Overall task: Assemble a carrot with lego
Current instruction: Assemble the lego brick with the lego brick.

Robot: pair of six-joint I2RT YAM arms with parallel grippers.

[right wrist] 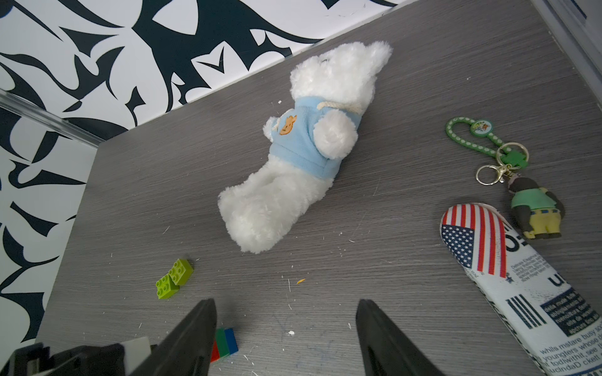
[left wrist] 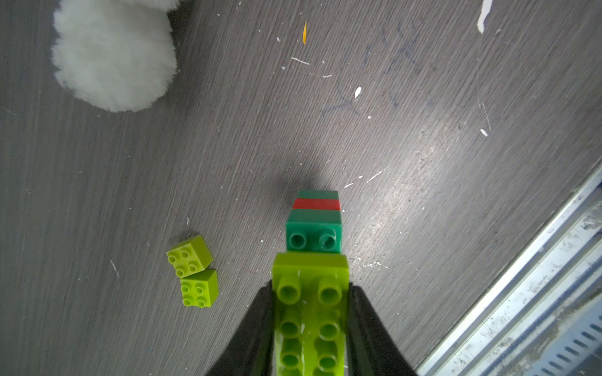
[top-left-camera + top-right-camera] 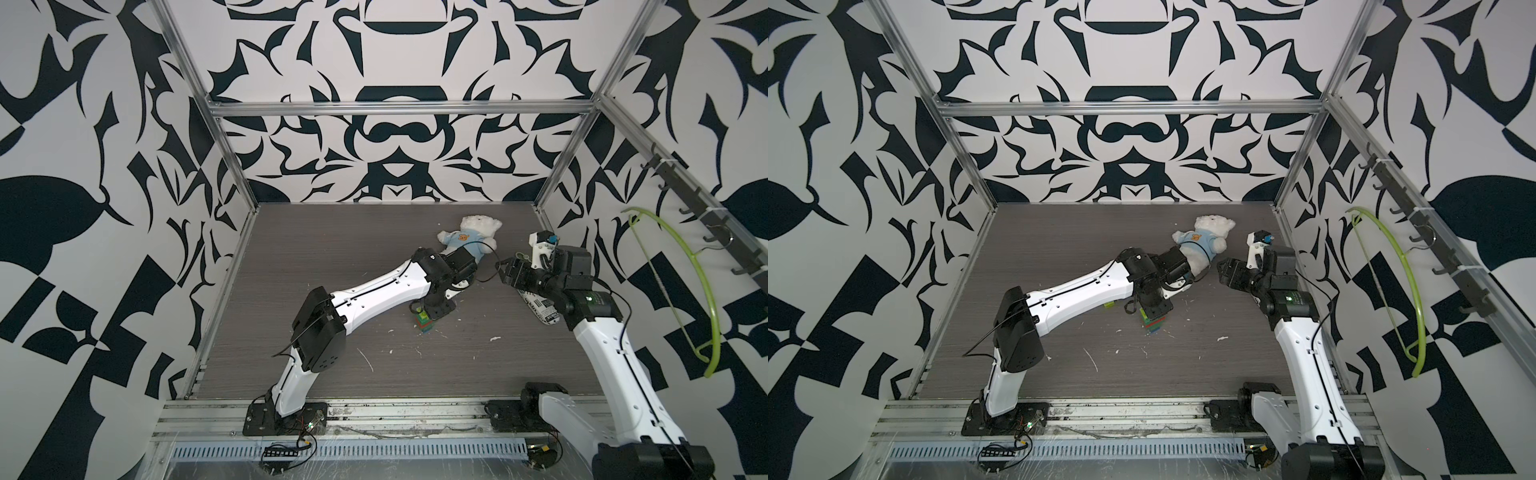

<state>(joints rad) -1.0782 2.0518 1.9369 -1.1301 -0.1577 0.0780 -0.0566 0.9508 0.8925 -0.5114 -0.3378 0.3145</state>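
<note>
place: lab test cell | cues: aluminium frame (image 3: 399, 109), patterned walls (image 3: 83, 208)

black-and-white patterned walls (image 3: 395, 62), aluminium frame (image 3: 399, 109), scuffed grey wood-grain tabletop (image 3: 332, 249)

**Open jaws over a cluttered grey desk**

The right gripper (image 1: 286, 304) hangs above the desk (image 1: 423, 81). Its dark jaws stand wide apart, with wood-grain showing between them. The carrot (image 1: 226, 341) is partly hidden behind one jaw, and only red, green and blue layers show. Near it, two lime-green bricks (image 1: 174, 278) lie studs up, touching each other. A white teddy bear (image 1: 299, 156) in a light blue shirt lies farther out, its head toward the desk edge that meets the black-and-white patterned wall (image 1: 97, 48). Past the bear, well apart from the bricks, lies a pouch (image 1: 508, 283) printed with a flag and newsprint. Just beside it is a keychain (image 1: 534, 208) with a green loop and a small figure.
</note>
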